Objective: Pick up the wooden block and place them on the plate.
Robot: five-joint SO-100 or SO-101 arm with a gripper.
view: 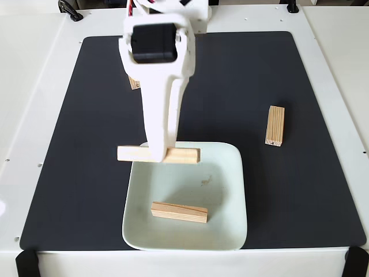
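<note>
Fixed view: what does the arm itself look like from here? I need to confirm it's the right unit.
A glossy white plastic arm with smooth rounded shells, carrying a black boxy servo block near its top. Its long white pincer tapers downward. Red wiring peeks out at the upper edge.

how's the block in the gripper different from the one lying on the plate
The held block hangs in the gripper over the plate's far rim; the plate block rests free on the dish. The held block's middle is hidden; the plate block shows whole. Both are light wooden bars lying crosswise.
</note>
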